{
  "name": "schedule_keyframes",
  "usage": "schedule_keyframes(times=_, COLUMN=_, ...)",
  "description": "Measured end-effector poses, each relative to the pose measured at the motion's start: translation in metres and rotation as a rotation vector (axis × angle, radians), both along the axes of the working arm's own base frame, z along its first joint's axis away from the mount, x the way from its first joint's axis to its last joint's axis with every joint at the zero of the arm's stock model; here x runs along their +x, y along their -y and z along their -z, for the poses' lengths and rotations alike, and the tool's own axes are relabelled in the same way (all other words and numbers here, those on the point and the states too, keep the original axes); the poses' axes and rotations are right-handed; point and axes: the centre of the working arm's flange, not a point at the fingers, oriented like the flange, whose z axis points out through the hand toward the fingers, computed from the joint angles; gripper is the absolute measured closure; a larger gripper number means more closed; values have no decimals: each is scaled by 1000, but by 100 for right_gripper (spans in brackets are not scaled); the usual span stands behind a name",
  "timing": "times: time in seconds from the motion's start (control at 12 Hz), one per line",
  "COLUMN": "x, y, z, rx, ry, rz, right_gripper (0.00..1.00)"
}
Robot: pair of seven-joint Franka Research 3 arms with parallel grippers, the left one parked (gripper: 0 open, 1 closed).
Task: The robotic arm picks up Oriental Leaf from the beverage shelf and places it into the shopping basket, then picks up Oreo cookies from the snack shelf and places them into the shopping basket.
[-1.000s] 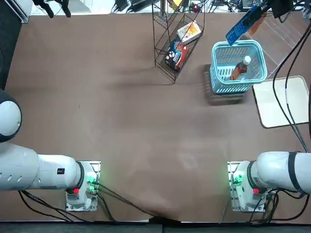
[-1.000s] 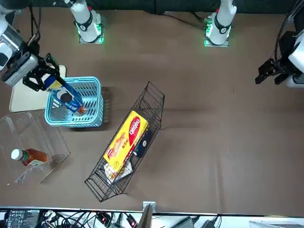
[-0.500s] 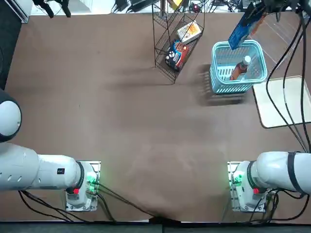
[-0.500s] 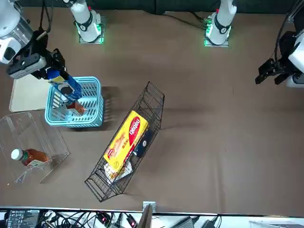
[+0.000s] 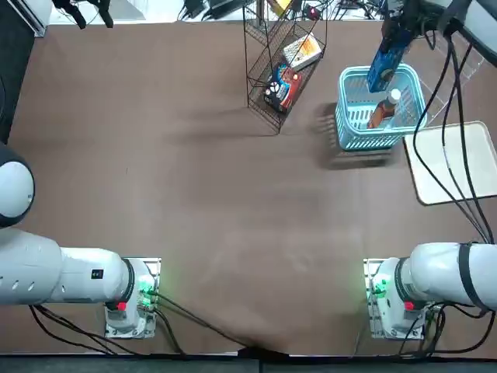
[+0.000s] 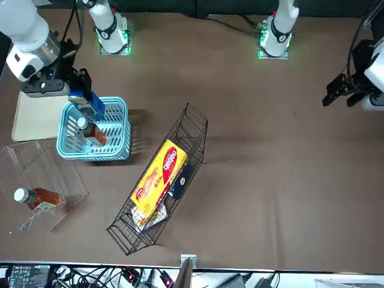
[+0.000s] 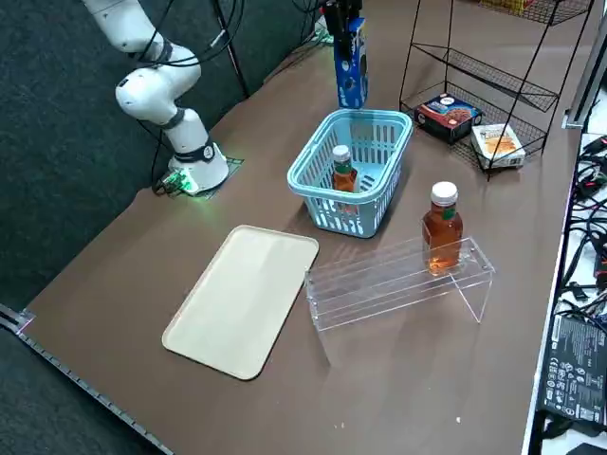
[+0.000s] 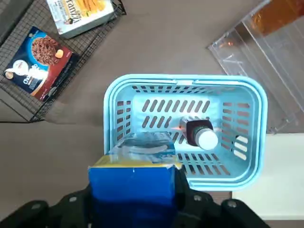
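My right gripper (image 5: 397, 33) is shut on the blue Oreo cookies packet (image 5: 385, 59), which hangs upright over the light blue shopping basket (image 5: 342, 99). The right wrist view has the packet (image 8: 133, 183) above the basket's rim (image 8: 183, 80). The Oriental Leaf bottle (image 5: 382, 110) lies inside the basket, also seen from the side (image 7: 343, 172). The black wire snack shelf (image 5: 264, 85) stands to the basket's left. The clear beverage shelf (image 7: 398, 280) stands just beyond the basket and holds another brown bottle (image 7: 441, 227).
A beige tray (image 5: 454, 163) lies flat on the table beside the basket. The snack shelf holds a red-and-black packet (image 5: 281, 85) and a white-and-orange packet (image 5: 303, 53). Black cables (image 5: 450, 116) hang from the right arm over the tray.
The right gripper has carried the Oreo packet from beyond the basket's far corner to directly over the basket, and the packet has turned more upright.
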Motion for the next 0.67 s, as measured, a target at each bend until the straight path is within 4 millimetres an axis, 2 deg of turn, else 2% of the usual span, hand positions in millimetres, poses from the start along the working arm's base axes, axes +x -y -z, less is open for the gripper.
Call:
schedule_keyframes(times=0.42, x=12, y=-1, z=27, rx=1, ry=-34, rz=18, right_gripper=44)
schedule_keyframes(times=0.67, x=23, y=0, z=61, rx=6, ry=-20, rz=20, right_gripper=44)
